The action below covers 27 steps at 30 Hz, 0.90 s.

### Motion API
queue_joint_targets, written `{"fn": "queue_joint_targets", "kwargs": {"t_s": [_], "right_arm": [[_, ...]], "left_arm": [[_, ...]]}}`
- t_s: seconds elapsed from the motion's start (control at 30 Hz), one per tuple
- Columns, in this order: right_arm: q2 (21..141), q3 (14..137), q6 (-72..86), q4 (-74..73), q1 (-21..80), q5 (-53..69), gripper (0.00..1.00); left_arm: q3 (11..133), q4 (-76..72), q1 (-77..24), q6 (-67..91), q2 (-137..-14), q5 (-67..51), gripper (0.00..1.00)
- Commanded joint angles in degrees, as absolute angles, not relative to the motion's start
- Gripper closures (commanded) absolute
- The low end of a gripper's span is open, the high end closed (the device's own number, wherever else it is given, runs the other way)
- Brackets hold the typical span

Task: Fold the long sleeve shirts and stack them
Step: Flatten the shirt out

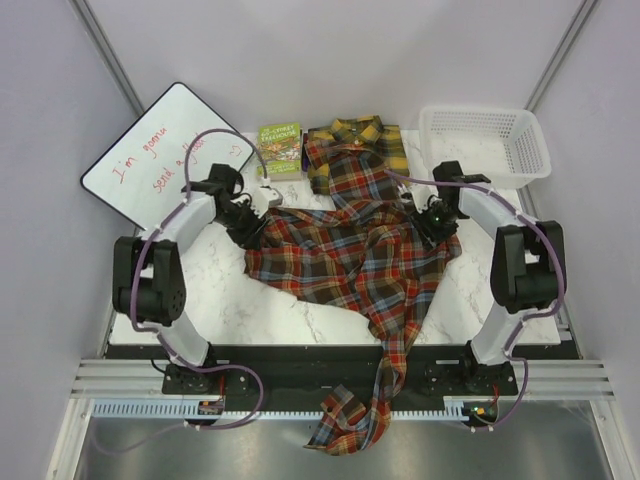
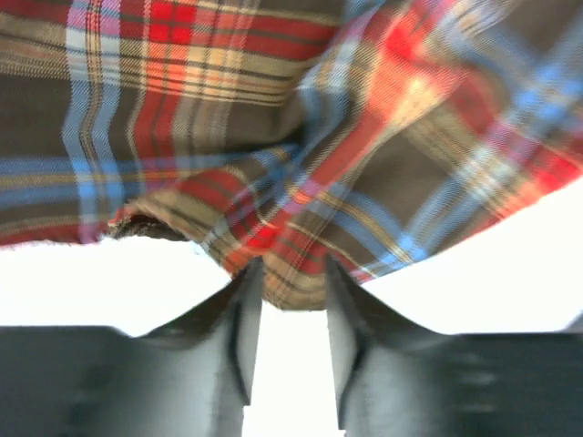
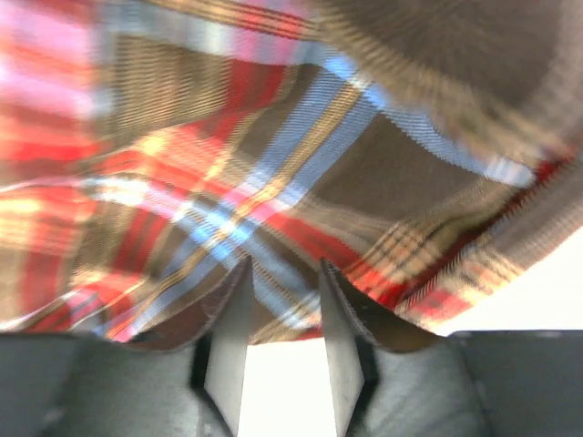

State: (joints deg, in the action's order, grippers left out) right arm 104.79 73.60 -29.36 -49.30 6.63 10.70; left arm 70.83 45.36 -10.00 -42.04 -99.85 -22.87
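White marble table, pale walls. Two shirts: red-brown shirt in the centre, yellow shirt at upper centre. The left gripper and right gripper both straddle red-brown cloth; clamped or not, unclear.

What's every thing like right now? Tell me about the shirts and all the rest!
Red-brown plaid shirt: unfolded, crumpled, sleeve hanging off the near edge.
Yellow and black plaid shirt: folded, partly covered.
Green book: closed, lying flat.
White basket: upright.
Whiteboard: written on.
Left gripper: jaws apart at shirt's edge.
Right gripper: jaws apart at shirt's edge.
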Motion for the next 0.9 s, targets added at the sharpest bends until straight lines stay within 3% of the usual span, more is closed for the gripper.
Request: {"fn": "queue_joint_targets", "kwargs": {"t_s": [0.0,0.07,0.1,0.23,0.43,0.63,0.77,0.87], "right_arm": [[92.13,76.47,-30.06,-52.03,8.78,19.23,0.55],[87.57,76.03,-28.83,-51.24,13.94,20.91,0.53],[86.58,76.11,-27.96,-49.85,15.89,21.27,0.53],[86.13,77.16,-20.15,-42.12,27.66,22.16,0.52],[101.47,82.43,-18.10,-32.27,51.02,11.44,0.57],[117.38,90.69,-18.02,-26.63,60.19,3.87,0.55],[123.65,97.63,-17.05,-26.54,61.08,3.95,0.52],[125.33,98.61,-17.23,-26.63,61.00,4.31,0.65]], "left_arm": [[69.09,54.82,-4.50,-43.16,-89.42,-38.82,0.53],[67.94,57.38,-0.54,-43.59,-86.76,-44.61,0.49],[67.33,58.52,-0.09,-43.42,-84.05,-45.87,0.43],[63.12,58.01,6.92,-40.09,-77.36,-49.21,0.41],[62.75,58.26,18.43,-33.49,-69.98,-52.47,0.37],[63.63,61.43,26.08,-34.36,-68.29,-51.33,0.36],[64.16,64.42,29.44,-36.65,-69.87,-52.91,0.35],[63.90,65.04,30.06,-37.97,-70.05,-53.09,0.35]]}}
